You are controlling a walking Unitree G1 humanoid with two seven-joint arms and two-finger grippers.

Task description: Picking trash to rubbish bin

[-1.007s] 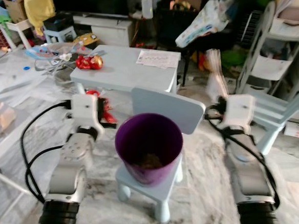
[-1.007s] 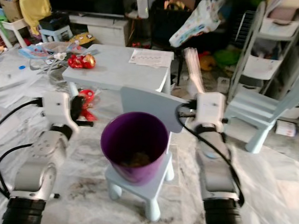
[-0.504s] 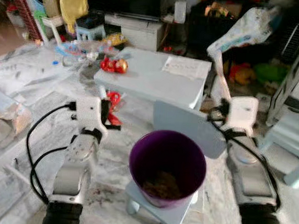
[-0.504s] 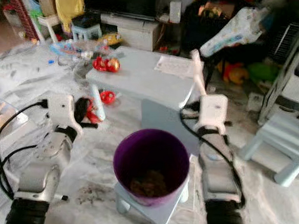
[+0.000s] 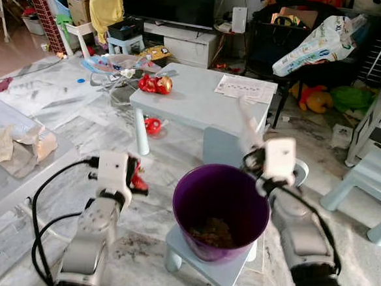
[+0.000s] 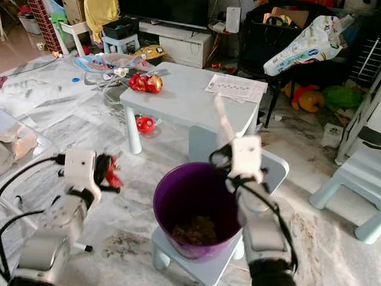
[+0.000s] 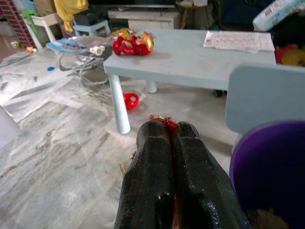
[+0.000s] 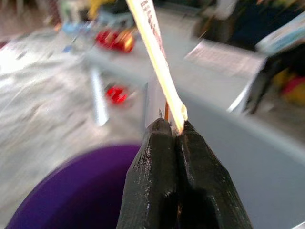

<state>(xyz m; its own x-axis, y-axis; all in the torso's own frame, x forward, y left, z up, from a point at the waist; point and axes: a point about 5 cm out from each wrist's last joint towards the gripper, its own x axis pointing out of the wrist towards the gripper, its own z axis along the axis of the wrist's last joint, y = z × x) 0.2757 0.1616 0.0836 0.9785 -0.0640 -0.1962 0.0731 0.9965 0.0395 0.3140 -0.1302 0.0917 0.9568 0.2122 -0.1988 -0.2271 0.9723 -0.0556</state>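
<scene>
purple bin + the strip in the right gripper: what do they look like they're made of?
Purple bin: likely moulded plastic, with a smooth, thin, slightly glossy wall of one uniform colour. Strip pinched in the right gripper: looks like thin paper or a plastic wrapper, pale cream, flat, with faint print; which of the two is unclear.

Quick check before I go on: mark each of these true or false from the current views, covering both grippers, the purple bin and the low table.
1. The right gripper holds a pale flat wrapper, jaws shut on it. True.
2. The left gripper is open and holds nothing. False: its jaws are shut on a red wrapper.
3. The purple bin stands on a small pale blue stool. True.
4. The purple bin has nothing in it. False: brownish scraps lie at its bottom.
5. Red packets lie on the low table. True.
</scene>
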